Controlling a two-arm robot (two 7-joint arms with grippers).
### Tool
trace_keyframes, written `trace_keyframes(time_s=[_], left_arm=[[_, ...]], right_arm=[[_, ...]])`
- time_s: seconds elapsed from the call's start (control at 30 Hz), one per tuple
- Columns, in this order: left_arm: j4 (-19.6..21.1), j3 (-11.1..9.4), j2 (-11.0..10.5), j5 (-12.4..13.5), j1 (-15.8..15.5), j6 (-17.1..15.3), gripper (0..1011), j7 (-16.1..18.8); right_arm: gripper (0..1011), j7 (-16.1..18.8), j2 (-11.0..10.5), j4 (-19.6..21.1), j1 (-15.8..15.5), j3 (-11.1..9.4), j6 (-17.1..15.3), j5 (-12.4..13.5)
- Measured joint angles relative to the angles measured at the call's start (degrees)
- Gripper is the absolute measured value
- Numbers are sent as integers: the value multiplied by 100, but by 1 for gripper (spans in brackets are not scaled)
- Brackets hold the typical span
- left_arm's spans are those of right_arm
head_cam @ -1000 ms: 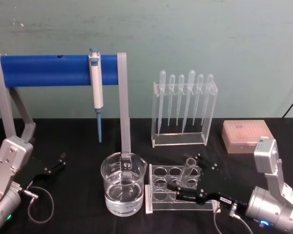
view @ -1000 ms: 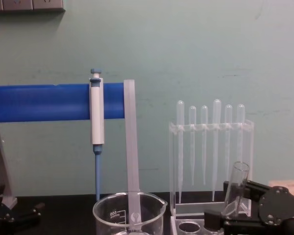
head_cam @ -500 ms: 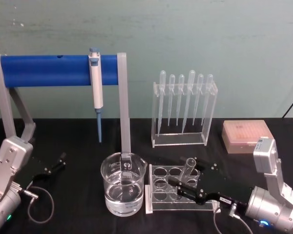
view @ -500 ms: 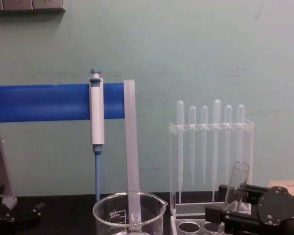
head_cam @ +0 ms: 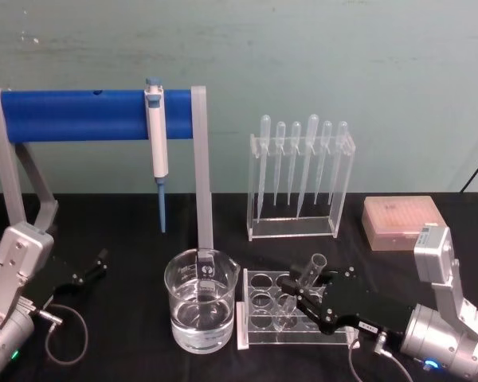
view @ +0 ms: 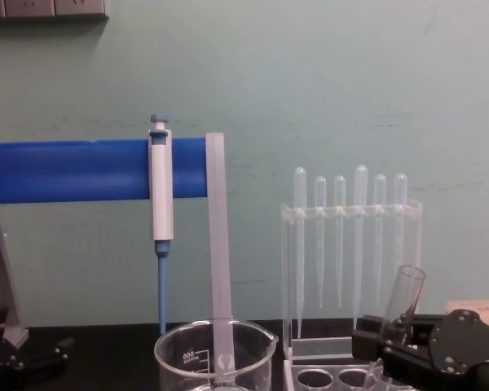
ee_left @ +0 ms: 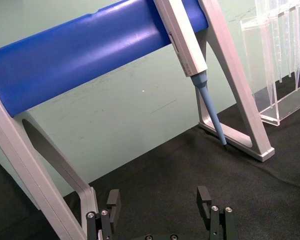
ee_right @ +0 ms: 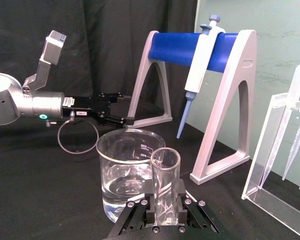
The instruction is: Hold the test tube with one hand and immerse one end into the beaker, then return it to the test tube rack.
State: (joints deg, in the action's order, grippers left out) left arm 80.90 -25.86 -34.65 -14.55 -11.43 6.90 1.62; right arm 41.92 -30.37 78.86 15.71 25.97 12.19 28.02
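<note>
One test tube (head_cam: 309, 271), clear glass, tilted with rim toward the right, lower end inside a hole of the white rack (head_cam: 259, 336); clamped at mid-length by the right end effector (head_cam: 301, 291). One beaker (head_cam: 201, 302), holding clear liquid, just left of the rack on the black tabletop (head_cam: 135, 318). Left end effector (head_cam: 93, 267): parked at far left of the tabletop, fingers apart.

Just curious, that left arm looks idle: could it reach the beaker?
Probably yes. The left pincer sits open left of the beaker with just bare black tabletop between them; the right pincer, holding the test tube, is on the beaker's other side.
</note>
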Motion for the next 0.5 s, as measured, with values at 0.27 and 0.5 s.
trace_keyframes(time_s=[0.27,0.5], left_arm=[[0,0,0,0,0,0,1000,0],[0,0,0,0,0,0,1000,0]], right_arm=[[226,-3,0,0,-1,1,0,0],[226,-6,0,1,-1,1,0,-1]])
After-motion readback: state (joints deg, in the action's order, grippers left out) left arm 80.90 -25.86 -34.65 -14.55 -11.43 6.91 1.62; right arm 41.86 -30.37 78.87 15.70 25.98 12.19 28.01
